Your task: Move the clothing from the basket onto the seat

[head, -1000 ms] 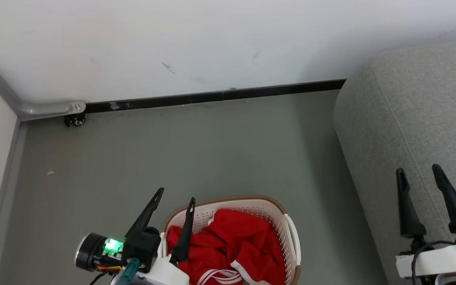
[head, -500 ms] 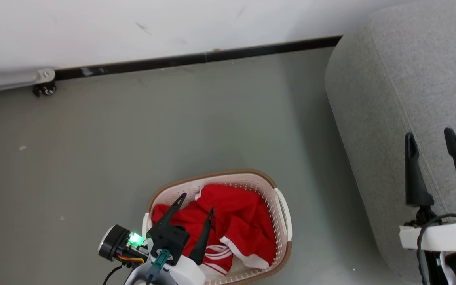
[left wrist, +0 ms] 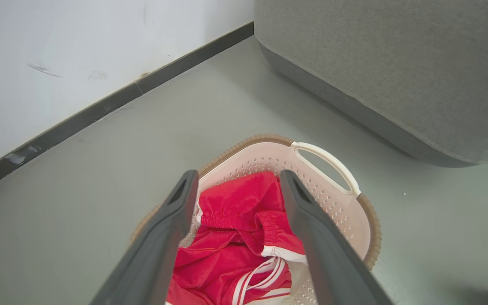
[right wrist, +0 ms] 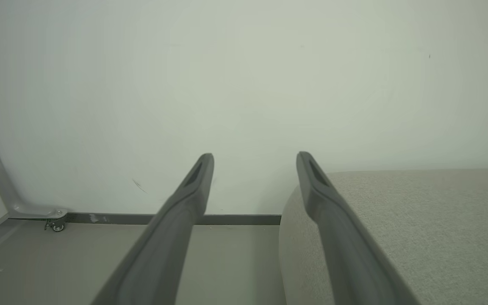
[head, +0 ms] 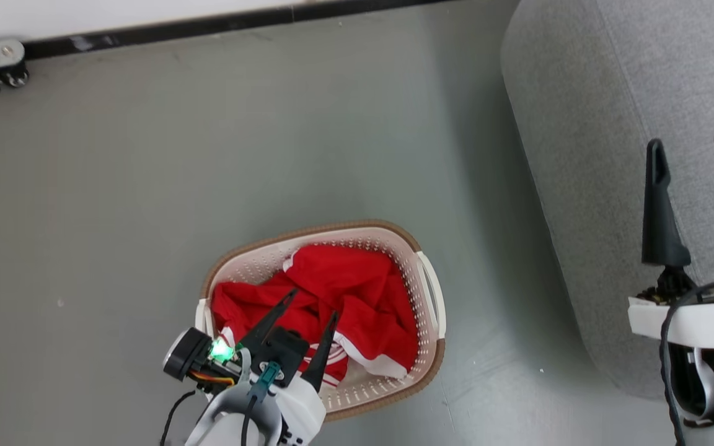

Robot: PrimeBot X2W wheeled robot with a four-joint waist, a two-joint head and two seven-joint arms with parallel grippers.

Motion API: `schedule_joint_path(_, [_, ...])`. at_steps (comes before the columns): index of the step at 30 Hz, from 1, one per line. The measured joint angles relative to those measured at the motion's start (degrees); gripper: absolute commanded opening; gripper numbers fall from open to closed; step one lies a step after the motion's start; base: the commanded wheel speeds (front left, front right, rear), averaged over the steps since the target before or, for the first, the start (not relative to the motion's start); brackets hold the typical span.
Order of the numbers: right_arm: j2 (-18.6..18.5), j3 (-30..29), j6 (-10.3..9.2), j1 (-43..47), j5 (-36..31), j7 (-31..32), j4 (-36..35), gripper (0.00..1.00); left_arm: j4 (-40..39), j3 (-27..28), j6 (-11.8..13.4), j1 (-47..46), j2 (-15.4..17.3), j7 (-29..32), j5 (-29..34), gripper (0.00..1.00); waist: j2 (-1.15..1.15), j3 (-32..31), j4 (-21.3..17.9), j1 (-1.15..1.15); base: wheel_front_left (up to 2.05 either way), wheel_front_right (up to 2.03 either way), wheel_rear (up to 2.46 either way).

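One heap of red clothing [head: 344,297] lies crumpled in the basket [head: 307,230] on the floor [head: 115,186]. The left fingers [head: 273,316], spread and empty, hang right above it, far nearer than the right fingers [head: 657,210], spread empty over the seat [head: 580,124]

A white wall [right wrist: 244,84] is edged at its foot by black skirting [head: 208,25], met by grey-green floor [head: 146,155].

Bright even light, soft shadows, sharp.
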Motion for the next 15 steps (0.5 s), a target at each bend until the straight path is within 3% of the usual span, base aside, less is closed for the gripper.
schedule_joint_path(15, [-0.14,0.56,0.00,-7.80,1.81,-0.90,1.13,1.00,6.13,0.16,0.01,-6.26,-0.94,-0.57,0.01,1.00,0.00,8.39,-1.84,0.00,0.00,0.00,0.00])
